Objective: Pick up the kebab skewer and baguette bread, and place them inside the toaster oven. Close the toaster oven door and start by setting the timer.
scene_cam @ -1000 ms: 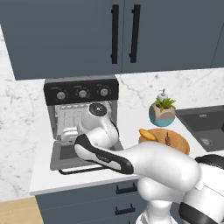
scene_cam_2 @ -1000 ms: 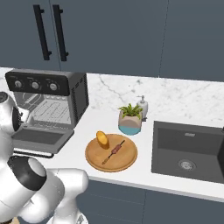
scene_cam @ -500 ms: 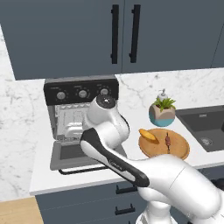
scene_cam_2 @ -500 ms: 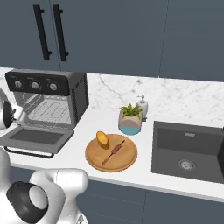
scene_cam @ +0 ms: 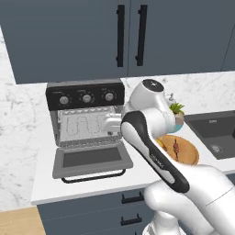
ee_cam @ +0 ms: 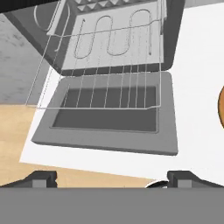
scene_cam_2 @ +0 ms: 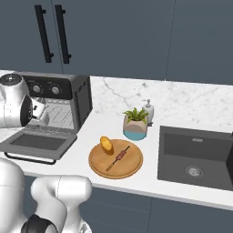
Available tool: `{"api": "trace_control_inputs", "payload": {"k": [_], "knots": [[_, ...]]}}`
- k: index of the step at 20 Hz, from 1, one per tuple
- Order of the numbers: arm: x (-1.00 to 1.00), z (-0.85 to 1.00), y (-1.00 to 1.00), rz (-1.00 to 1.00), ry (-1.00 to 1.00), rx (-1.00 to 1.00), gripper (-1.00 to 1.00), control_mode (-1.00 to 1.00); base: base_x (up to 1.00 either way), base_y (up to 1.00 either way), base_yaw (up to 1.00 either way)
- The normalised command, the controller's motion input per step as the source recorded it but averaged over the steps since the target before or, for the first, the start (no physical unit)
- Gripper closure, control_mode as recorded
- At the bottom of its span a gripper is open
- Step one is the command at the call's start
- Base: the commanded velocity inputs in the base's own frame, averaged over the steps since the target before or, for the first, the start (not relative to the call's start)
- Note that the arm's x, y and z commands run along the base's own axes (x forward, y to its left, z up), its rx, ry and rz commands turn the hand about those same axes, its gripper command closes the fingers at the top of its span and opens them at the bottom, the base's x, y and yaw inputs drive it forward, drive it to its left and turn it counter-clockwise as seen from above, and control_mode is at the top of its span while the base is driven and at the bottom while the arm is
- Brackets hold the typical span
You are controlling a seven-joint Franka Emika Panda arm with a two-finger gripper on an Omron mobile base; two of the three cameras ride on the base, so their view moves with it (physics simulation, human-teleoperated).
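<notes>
The toaster oven (scene_cam: pixel 86 97) stands on the counter with its door (scene_cam: pixel 92 159) dropped flat open. In the hand view a wire rack (ee_cam: pixel 105 70) reaches out over the door (ee_cam: pixel 109 135). My gripper (ee_cam: pixel 112 178) hovers above and in front of the open door, open, with nothing between its fingertips (ee_cam: pixel 42 177). From the right base view the gripper (scene_cam_2: pixel 39 112) is at the oven (scene_cam_2: pixel 68 98) mouth. To the right, the golden baguette bread (scene_cam_2: pixel 107 144) and the kebab skewer (scene_cam_2: pixel 119 157) lie on a round wooden plate (scene_cam_2: pixel 132 168).
A potted plant (scene_cam_2: pixel 135 124) and a soap bottle (scene_cam_2: pixel 147 110) stand behind the plate. A dark sink (scene_cam_2: pixel 196 154) is set in the counter at the right. Dark cabinets (scene_cam: pixel 131 36) hang above. My own arm covers the baguette in the left base view.
My arm has swung round and its elbow has moved down and right in the picture. The hand has drawn slightly away from the oven mouth toward the plate side. The food has not moved.
</notes>
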Motion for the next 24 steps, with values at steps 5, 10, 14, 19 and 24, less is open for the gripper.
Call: {"api": "trace_control_inputs", "payload": {"k": [5,10,14,19,24], "knots": [[-0.17,0.04,-1.00,0.01,0.07,0.00,-1.00,-1.00,0.00,0.00,0.00],[-0.04,0.01,-0.81,0.08,0.14,-0.01,-1.00,-1.00,0.00,0.00,0.00],[0.06,-0.11,-0.43,0.25,0.10,-0.01,-1.00,-1.00,0.00,0.00,0.00],[0.04,-0.36,-0.26,0.22,0.02,-0.15,-1.00,-1.00,0.00,0.00,0.00],[0.10,-0.41,-0.33,0.27,-0.04,-0.17,-1.00,-1.00,0.00,0.00,0.00]]}}
